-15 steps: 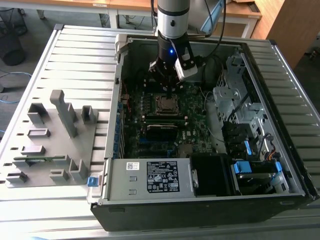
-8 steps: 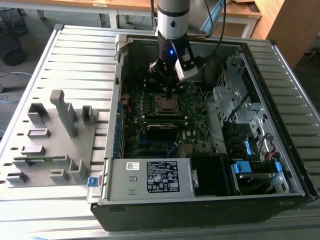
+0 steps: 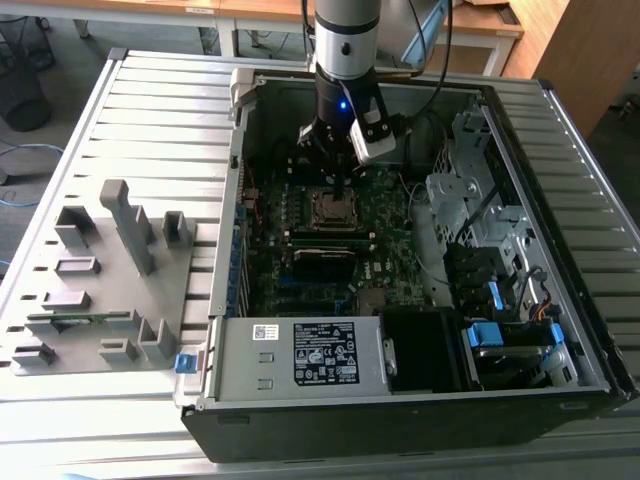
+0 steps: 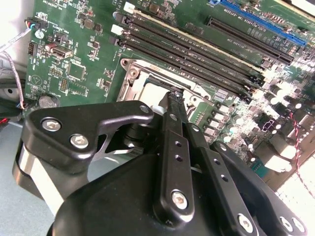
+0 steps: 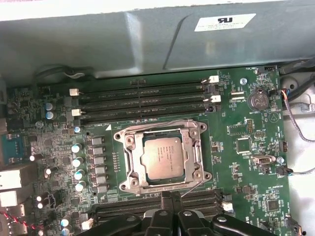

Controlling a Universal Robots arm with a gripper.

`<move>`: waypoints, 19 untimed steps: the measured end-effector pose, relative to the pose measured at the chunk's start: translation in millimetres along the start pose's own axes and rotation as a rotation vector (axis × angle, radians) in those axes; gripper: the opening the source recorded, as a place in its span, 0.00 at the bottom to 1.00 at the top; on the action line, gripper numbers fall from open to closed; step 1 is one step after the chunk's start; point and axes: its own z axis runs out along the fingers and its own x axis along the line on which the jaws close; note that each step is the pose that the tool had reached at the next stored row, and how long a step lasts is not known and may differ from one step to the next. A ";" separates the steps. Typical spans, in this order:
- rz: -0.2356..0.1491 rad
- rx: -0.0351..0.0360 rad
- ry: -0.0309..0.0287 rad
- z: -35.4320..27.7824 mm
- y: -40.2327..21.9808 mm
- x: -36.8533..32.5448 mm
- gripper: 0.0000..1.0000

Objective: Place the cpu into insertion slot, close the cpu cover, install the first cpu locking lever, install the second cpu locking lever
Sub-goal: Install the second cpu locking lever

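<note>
The black two-fingered pincer (image 5: 170,199) hangs clenched at the lower middle of the first wrist view, fingertips pressed together and holding nothing, just at the near edge of the thin silver metal cpu cover (image 5: 196,147). That frame lies shut over the small dull silver-grey square cpu (image 5: 162,156), which sits in the dark square insertion slot (image 5: 139,169) at frame centre on the green motherboard (image 5: 236,162). A thin wire locking lever (image 5: 189,189) runs beside the fingertips. My judgement: a tip sliding off the lever could scrape the board or leave the cover unlatched.
</note>
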 end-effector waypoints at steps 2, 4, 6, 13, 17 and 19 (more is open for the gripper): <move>0.000 0.0006 0.0000 -0.1 -0.8 -0.1 0.10; 0.000 0.0008 -0.0001 0.0 -1.8 -0.2 0.10; 0.000 0.0012 -0.0002 0.0 -2.9 -0.4 0.10; 0.000 0.0027 -0.0003 0.1 -7.8 -1.0 0.10; -0.001 0.0032 -0.0004 0.2 -8.7 -1.0 0.10; -0.007 0.0049 -0.0008 0.2 -8.8 -0.6 0.10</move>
